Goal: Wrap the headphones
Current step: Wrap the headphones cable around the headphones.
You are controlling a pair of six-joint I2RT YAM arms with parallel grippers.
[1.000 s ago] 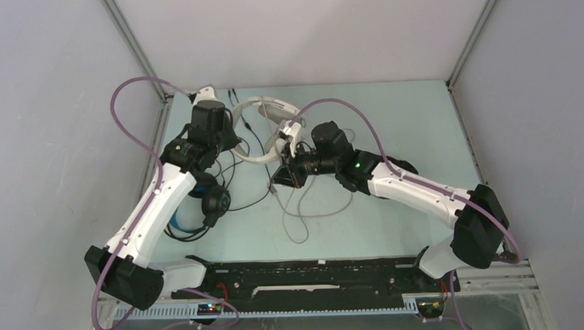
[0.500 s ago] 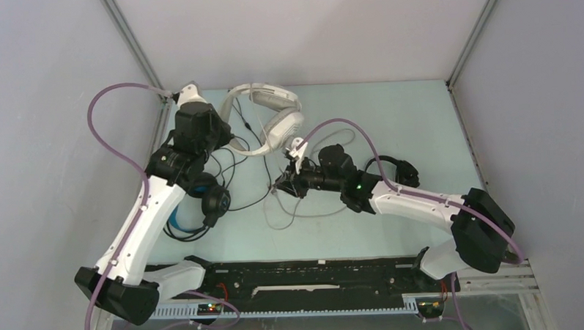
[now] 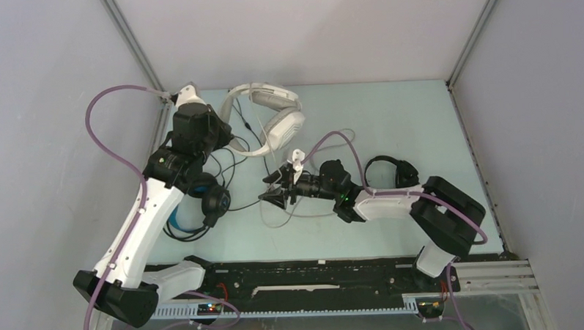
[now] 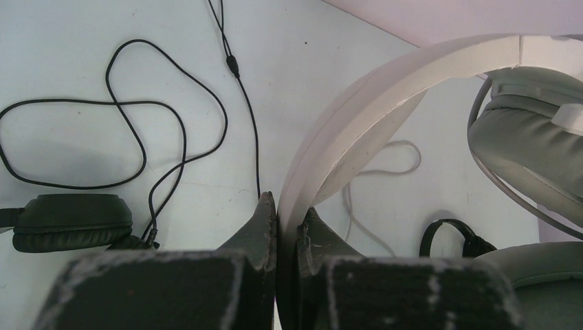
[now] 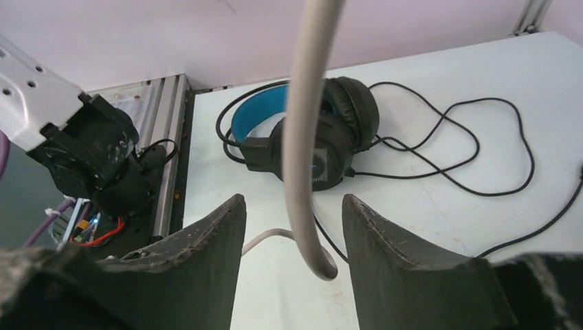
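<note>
At eleven o'clock the left gripper (image 4: 289, 210) pinched the headband of the white-grey headphones (image 4: 385, 82), probably anchoring them; the right gripper (image 5: 294, 201) stood open around the grey cable (image 5: 306, 137).

Pale table (image 3: 390, 110) — blue-band headphones (image 3: 215, 202) left, small black headphones (image 3: 401, 168) right, grey cable (image 5: 267, 237) between.

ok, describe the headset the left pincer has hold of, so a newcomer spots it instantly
Look to the table's far edge, by the back wall, left of centre. The white-grey headphones are there, headband pinched in the left pincer. They are the only pale pair: the blue-banded pair and the small all-black pair are both dark.
</note>
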